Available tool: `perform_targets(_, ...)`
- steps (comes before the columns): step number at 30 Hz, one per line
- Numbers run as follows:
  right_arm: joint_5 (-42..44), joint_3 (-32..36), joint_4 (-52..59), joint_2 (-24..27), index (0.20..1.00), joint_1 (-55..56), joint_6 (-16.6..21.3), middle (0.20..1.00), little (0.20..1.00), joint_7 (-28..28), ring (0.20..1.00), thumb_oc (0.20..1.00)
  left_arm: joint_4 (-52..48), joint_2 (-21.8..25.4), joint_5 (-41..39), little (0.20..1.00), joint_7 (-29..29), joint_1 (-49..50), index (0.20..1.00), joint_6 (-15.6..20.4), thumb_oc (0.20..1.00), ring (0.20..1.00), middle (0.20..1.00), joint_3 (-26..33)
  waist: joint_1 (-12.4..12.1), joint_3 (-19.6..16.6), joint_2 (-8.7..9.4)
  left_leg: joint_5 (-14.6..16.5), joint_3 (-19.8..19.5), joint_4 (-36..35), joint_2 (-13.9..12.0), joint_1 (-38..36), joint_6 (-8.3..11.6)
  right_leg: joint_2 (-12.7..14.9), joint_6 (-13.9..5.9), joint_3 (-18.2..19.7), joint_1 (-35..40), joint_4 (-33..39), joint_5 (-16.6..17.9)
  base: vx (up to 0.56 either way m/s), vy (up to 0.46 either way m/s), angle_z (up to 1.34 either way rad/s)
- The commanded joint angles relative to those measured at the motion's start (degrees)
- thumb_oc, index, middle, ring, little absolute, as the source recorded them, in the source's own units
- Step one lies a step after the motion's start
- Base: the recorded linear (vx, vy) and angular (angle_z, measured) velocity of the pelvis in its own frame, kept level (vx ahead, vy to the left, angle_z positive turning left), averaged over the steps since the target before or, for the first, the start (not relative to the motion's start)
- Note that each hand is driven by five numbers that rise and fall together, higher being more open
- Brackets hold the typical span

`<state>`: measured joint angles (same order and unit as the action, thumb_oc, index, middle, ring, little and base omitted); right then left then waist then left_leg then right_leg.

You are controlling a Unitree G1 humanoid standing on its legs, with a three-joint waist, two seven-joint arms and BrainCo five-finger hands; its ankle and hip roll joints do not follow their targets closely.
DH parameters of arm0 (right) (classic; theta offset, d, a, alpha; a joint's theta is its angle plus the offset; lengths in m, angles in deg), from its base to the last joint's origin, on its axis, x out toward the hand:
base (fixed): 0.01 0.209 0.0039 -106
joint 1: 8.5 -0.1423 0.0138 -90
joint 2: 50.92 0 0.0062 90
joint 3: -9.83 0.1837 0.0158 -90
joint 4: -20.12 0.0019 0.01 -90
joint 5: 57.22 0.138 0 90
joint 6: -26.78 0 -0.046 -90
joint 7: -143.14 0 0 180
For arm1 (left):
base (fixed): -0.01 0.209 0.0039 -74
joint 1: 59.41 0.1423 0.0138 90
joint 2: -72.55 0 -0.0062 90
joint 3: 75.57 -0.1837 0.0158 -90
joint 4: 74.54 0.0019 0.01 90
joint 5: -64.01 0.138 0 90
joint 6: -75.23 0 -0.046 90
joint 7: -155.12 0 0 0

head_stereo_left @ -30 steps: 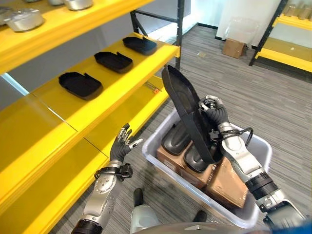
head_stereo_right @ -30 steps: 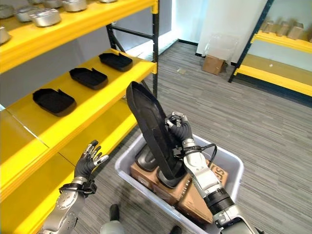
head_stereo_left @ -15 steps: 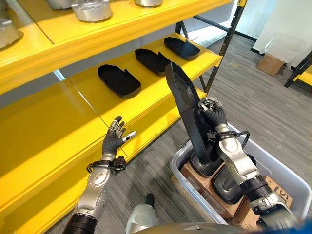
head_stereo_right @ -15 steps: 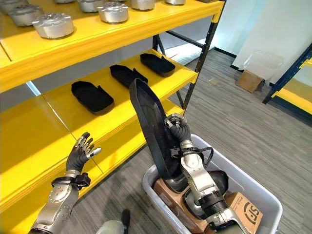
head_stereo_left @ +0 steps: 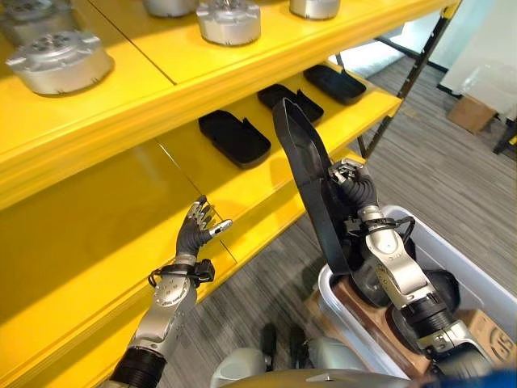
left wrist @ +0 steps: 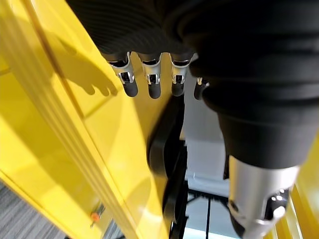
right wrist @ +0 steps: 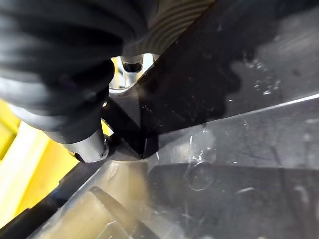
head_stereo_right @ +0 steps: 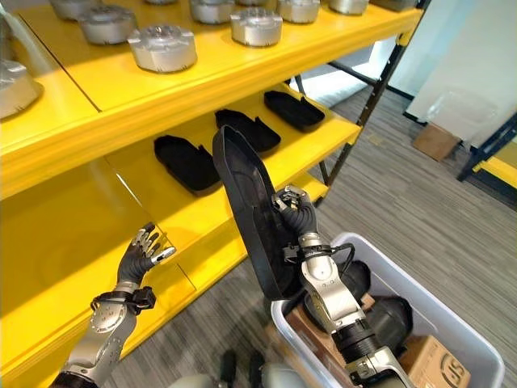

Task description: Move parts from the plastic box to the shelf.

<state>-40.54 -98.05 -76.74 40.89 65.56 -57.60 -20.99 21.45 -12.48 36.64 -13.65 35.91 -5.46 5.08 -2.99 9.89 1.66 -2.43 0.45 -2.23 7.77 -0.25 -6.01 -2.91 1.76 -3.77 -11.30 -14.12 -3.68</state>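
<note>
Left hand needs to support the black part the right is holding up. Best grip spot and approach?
Take the upper long edge of the black part, from the shelf side. It stands near upright, that half bare above the right hand, its thin rim facing the open left hand.

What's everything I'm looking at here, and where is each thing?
Held part: one, black, upright above the box.
Shelved parts: three, black, in a row on the middle shelf.
Metal discs: several, silver, top shelf.
Plastic box: one, grey, on the floor, more black parts on cardboard boxes inside.
Cardboard box: one, brown, far floor.
Right hand: curled round the held part.
Left hand: open, beside the shelf.
</note>
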Motion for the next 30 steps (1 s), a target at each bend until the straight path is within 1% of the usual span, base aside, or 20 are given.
perform_targets(1,1.9,2.4,2.6,0.6,0.200,-2.3,3.8,0.200,0.200,-0.9,0.200,0.200,-4.8,1.5,2.3,1.000,-0.6,-0.3,1.000,2.6,1.000,1.000,1.000,1.7,-1.5,-3.1,1.28,1.7,-0.3,0.2,-4.0,0.4,3.98,1.4,-4.91,-1.0,10.0,8.9,1.4,0.00,-0.061,0.07)
perform_targets(4,2.5,3.0,3.2,0.8,0.200,-0.6,3.5,0.200,0.200,-1.7,0.200,0.200,-5.3,1.0,2.1,1.000,-1.2,1.3,1.000,2.4,1.000,1.000,1.000,2.2,-1.4,-4.3,1.21,1.8,0.0,0.2,-4.1,-0.3,4.10,1.6,-4.77,-1.2,12.0,10.8,1.6,0.01,-0.044,0.08)
perform_targets(9,2.5,3.6,4.1,1.3,0.200,1.0,3.2,0.200,0.200,-2.1,0.200,0.200,-5.7,0.3,1.9,1.000,-1.4,2.6,1.000,1.8,1.000,1.000,1.000,2.4,-1.1,-4.4,1.25,2.2,-0.3,2.0,-4.3,-0.2,4.55,1.6,-4.24,-2.2,13.6,11.9,1.4,-0.04,-0.058,-0.01)
perform_targets(10,2.6,3.9,4.4,1.7,0.200,1.0,3.3,0.200,0.200,-2.2,0.200,0.200,-6.1,0.1,2.0,1.000,-1.5,2.7,1.000,1.7,1.000,1.000,1.000,2.5,-1.0,-4.0,1.38,2.6,-0.3,4.8,-4.2,1.1,4.91,1.8,-4.00,-2.7,13.6,12.0,1.3,-0.36,-0.086,0.20)
perform_targets(11,3.9,4.6,5.6,2.8,0.200,0.8,4.3,0.200,0.200,-1.9,0.200,0.200,-6.0,0.0,1.8,1.000,-2.1,1.6,1.000,2.0,1.000,1.000,1.000,2.0,-0.5,-0.7,1.94,4.2,0.8,17.7,-4.8,7.5,7.68,2.9,-2.73,-3.7,12.0,10.6,1.6,-0.36,-0.085,0.44)
perform_targets(12,4.0,4.6,5.6,2.9,0.200,0.8,4.3,0.200,0.200,-1.9,0.200,0.200,-6.0,0.0,1.8,1.000,-2.1,1.5,1.000,2.0,1.000,1.000,1.000,2.0,-0.5,-0.7,1.85,4.4,0.8,18.1,-4.9,7.6,7.71,2.8,-2.70,-3.7,11.9,10.5,1.5,-0.38,-0.055,0.82)
perform_targets(13,4.3,4.5,5.9,3.1,0.200,0.7,4.2,0.200,0.200,-1.6,0.200,0.200,-6.0,0.0,1.6,1.000,-2.1,1.4,1.000,2.1,1.000,1.000,1.000,2.0,-0.3,-0.3,2.65,5.9,1.2,20.8,-7.9,7.7,7.54,3.8,-2.65,-3.8,11.4,10.0,2.0,-0.08,0.020,0.69)
perform_targets(14,4.3,4.4,5.9,3.2,0.200,0.7,4.1,0.200,0.200,-1.7,0.200,0.200,-6.1,0.1,1.8,1.000,-2.1,1.6,1.000,2.0,1.000,1.000,1.000,2.0,-0.3,-0.6,3.10,6.1,0.7,20.6,-9.9,6.9,7.38,4.5,-2.69,-3.9,11.2,9.8,2.0,-0.07,0.018,0.62)
perform_targets(15,4.3,4.3,5.9,3.2,0.200,0.7,4.1,0.200,0.200,-1.7,0.200,0.200,-6.1,0.1,1.8,1.000,-2.1,1.7,1.000,2.0,1.000,1.000,1.000,2.0,-0.3,-0.5,3.04,6.2,0.6,20.7,-10.0,6.7,7.43,4.4,-2.66,-3.9,11.4,9.8,1.9,-0.01,0.052,0.32)
perform_targets(16,4.7,4.3,5.7,3.3,0.200,0.8,4.1,0.200,0.200,-1.3,0.200,0.200,-6.5,0.0,1.5,1.000,-1.8,1.9,1.000,2.1,1.000,1.000,1.000,2.0,0.2,-1.1,3.14,4.0,-0.2,18.5,-14.9,4.8,7.91,5.3,-2.81,-4.4,10.9,9.2,1.4,0.01,0.058,0.36)
perform_targets(18,4.9,4.4,5.3,3.5,0.200,0.9,4.2,0.200,0.200,-0.7,0.200,0.200,-6.9,-0.4,1.0,1.000,-1.7,2.2,1.000,1.9,1.000,1.000,1.000,1.9,1.0,-1.9,1.93,-1.0,0.2,11.8,-21.0,1.7,9.83,5.8,-2.88,-6.1,10.6,8.1,0.0,0.03,0.121,0.38)
perform_targets(19,5.2,4.6,5.1,3.7,0.200,0.9,4.3,0.200,0.200,-0.4,0.200,0.200,-6.7,-0.4,0.9,1.000,-1.6,2.1,1.000,1.8,1.000,1.000,1.000,1.8,1.1,-2.1,1.31,-4.2,0.4,9.5,-23.7,1.5,10.69,6.4,-2.98,-6.8,10.2,7.2,-0.4,0.03,0.177,0.55)
perform_targets(21,5.8,4.9,5.2,4.2,0.200,1.0,4.3,0.200,0.200,-0.1,0.200,0.200,-6.5,-0.3,0.6,1.000,-1.8,2.1,1.000,1.7,1.000,1.000,1.000,1.8,1.4,-2.6,-0.14,-8.0,0.8,3.9,-26.2,0.5,12.41,7.3,-3.35,-8.7,9.2,5.3,-1.3,0.03,0.168,0.57)
perform_targets(22,5.8,5.0,5.4,4.5,0.200,1.1,4.1,0.200,0.200,-0.1,0.200,0.200,-6.3,-0.4,0.4,1.000,-2.1,2.1,1.000,1.6,1.000,1.000,1.000,1.7,1.5,-3.0,-0.90,-7.2,1.8,1.6,-26.0,-0.2,12.93,7.7,-3.79,-9.5,9.2,5.4,-1.5,0.05,0.146,0.49)
perform_targets(23,5.7,5.4,5.4,4.7,0.200,1.5,4.1,0.200,0.200,-0.2,0.200,0.200,-6.1,-0.4,0.4,1.000,-2.4,2.3,1.000,1.5,1.000,1.000,1.000,1.5,1.6,-3.5,-1.58,-7.8,2.2,-0.1,-26.3,-0.7,13.87,7.8,-3.96,-9.9,9.6,5.7,-1.4,0.12,0.215,0.44)
perform_targets(24,5.6,5.8,5.4,4.6,0.200,2.1,4.1,0.200,0.200,-0.3,0.200,0.200,-5.4,-0.3,0.3,1.000,-3.0,2.5,1.000,1.5,1.000,1.000,1.000,1.4,1.2,-3.9,-2.41,-6.6,3.0,-1.0,-25.8,-1.0,14.51,8.7,-4.35,-11.0,10.2,5.9,-1.4,0.14,0.222,0.50)
perform_targets(25,5.4,5.7,5.5,4.5,0.200,2.1,3.9,0.200,0.200,-0.3,0.200,0.200,-5.6,0.1,0.4,1.000,-3.1,2.7,1.000,1.6,1.000,1.000,1.000,1.5,0.8,-3.8,-2.61,-6.7,2.6,-0.4,-25.2,-0.9,14.69,9.2,-4.57,-11.4,10.5,5.8,-1.1,0.15,0.224,0.53)
perform_targets(28,4.6,5.5,5.3,3.9,0.200,2.0,3.4,0.200,0.200,-0.7,0.200,0.200,-6.1,1.1,0.2,1.000,-3.4,3.3,1.000,1.7,1.000,1.000,1.000,2.3,-0.4,-3.3,-2.25,-3.0,3.0,1.2,-23.1,-0.9,13.59,11.6,-5.57,-12.4,11.9,5.3,-0.9,0.11,0.154,0.28)
perform_targets(29,4.6,5.5,5.3,3.9,0.200,1.9,3.4,0.200,0.200,-0.7,0.200,0.200,-6.1,1.2,0.2,1.000,-3.4,3.3,1.000,1.6,1.000,1.000,1.000,2.3,-0.4,-3.2,-2.15,-2.9,3.0,1.4,-23.0,-0.9,13.52,11.8,-5.64,-12.4,11.9,5.2,-1.0,0.09,0.171,0.24)
perform_targets(30,4.2,4.8,4.6,3.3,0.200,1.2,3.1,0.200,0.200,-1.0,0.200,0.200,-6.4,1.9,0.0,1.000,-3.1,3.7,1.000,1.8,1.000,1.000,1.000,2.9,-1.3,-2.6,-1.87,-1.3,3.0,2.2,-21.6,-0.8,12.63,13.1,-6.44,-12.5,12.3,4.7,-0.6,0.07,0.178,0.28)
